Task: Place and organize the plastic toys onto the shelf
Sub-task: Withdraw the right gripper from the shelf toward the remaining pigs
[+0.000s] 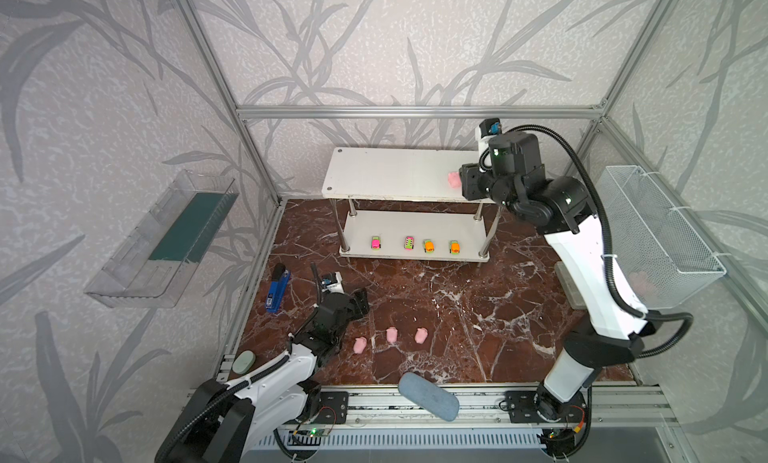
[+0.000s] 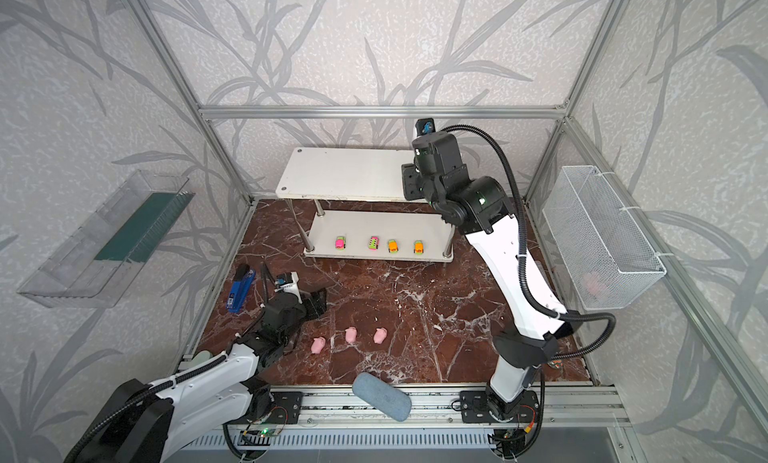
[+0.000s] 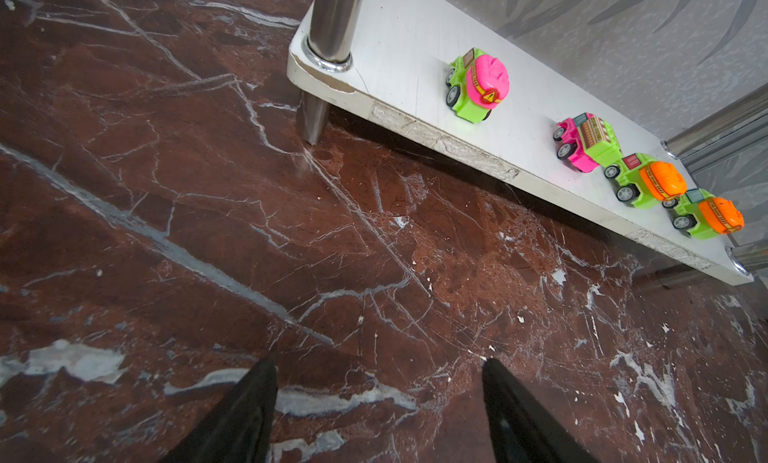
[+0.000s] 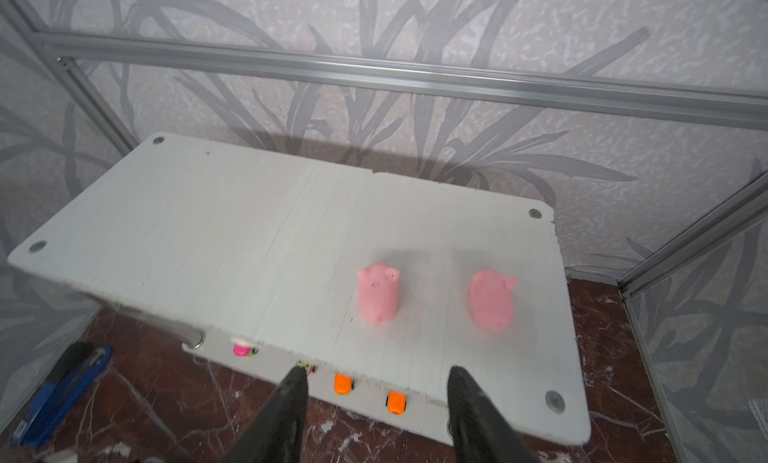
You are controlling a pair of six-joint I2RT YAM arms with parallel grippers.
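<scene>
Pale-pink eared pigs (image 4: 378,299): two, apparently upright, on the top board of the shelf (image 4: 187,240); three on the desk (image 1: 457,307). Four cars (image 1: 429,245) on its lower board. Left pincer (image 3: 378,361), right pincer (image 4: 376,369): wide, empty.

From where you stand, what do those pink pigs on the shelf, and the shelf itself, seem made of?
Pigs: matte pale pink, rounded, no glare; probably soft plastic or rubber, hard to say which. Shelf: white-coated board, likely laminated chipboard, as its front edge is chipped rough and grey. Posts: mirror-bright, apparently chromed metal.
</scene>
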